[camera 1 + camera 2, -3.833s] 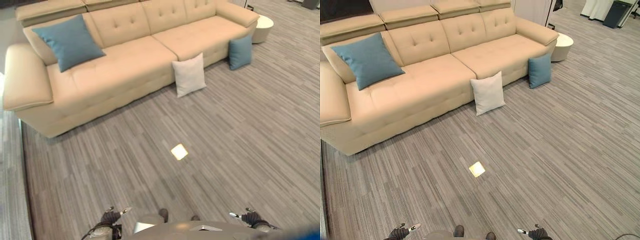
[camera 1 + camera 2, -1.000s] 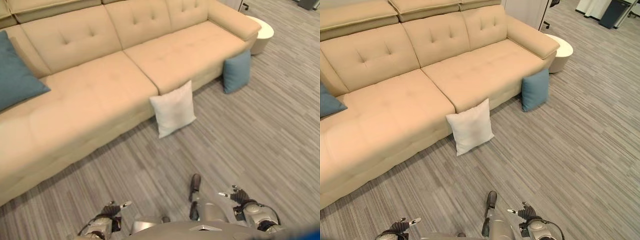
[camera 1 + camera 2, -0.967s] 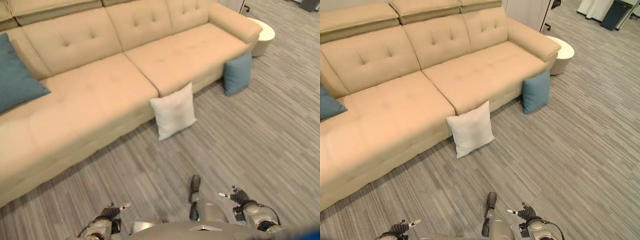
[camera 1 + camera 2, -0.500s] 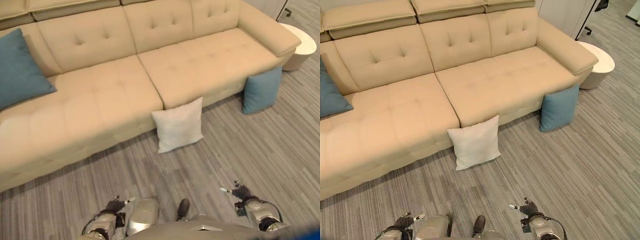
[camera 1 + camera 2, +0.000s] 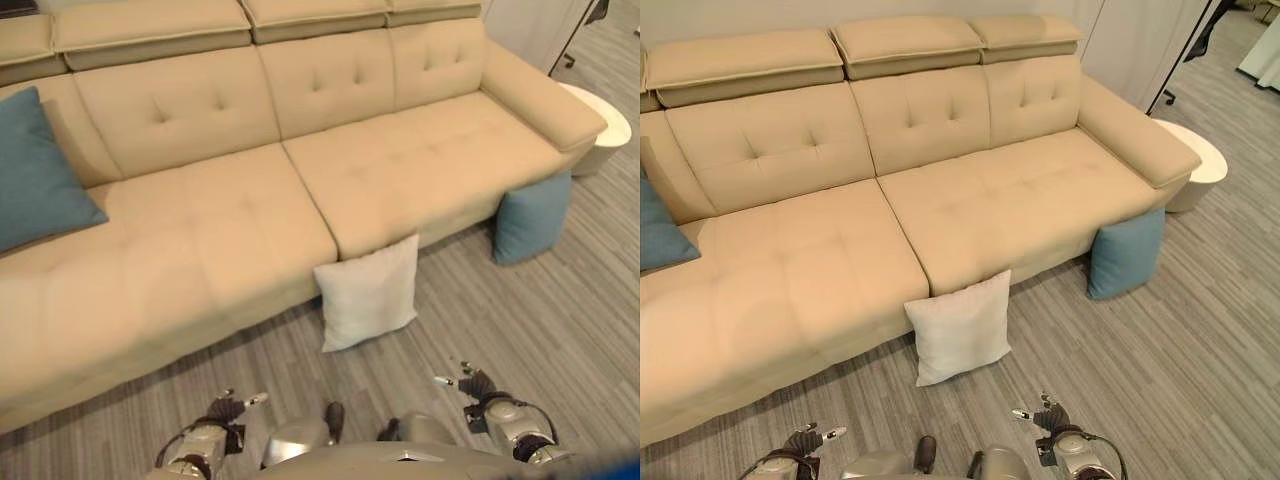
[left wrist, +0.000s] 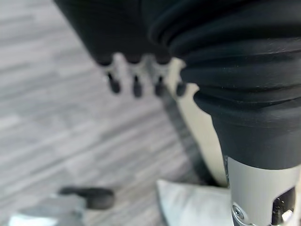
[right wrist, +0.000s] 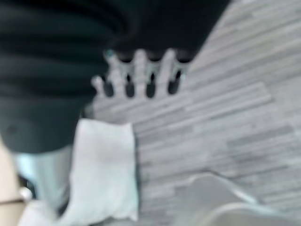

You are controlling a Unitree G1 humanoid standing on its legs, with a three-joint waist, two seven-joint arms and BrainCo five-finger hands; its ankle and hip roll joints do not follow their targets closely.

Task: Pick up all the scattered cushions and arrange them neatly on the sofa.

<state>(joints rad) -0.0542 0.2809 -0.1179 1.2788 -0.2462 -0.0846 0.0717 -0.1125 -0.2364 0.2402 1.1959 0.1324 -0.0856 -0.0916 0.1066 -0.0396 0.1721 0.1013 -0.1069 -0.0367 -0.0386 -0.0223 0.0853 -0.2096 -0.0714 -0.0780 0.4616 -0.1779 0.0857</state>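
Left wrist view shows the left hand (image 6: 136,82) with its fingers (image 6: 114,84) hanging straight and loose, and nothing is in them. The right hand (image 7: 141,77) is the same in its own wrist view, fingers (image 7: 150,87) relaxed and spread a little, holding nothing. Both hands hang low at the near edge of the scene, one on the left and one on the right, because there is nothing close enough to grab yet. Just past them on the grey floor (image 5: 560,320) stands the white cushion (image 5: 368,293). It leans upright against the front of the sofa (image 5: 250,210), right where the two seat pads meet. It is the nearest one, so I think it will be picked up first. Farther to the right, a blue cushion (image 5: 530,217) also stands on the floor, resting against the sofa's front below the right armrest. Another blue cushion (image 5: 40,185) is already on the sofa at the far left, propped on the backrest. A small round white table (image 5: 1195,165) sits on the floor past the right armrest.
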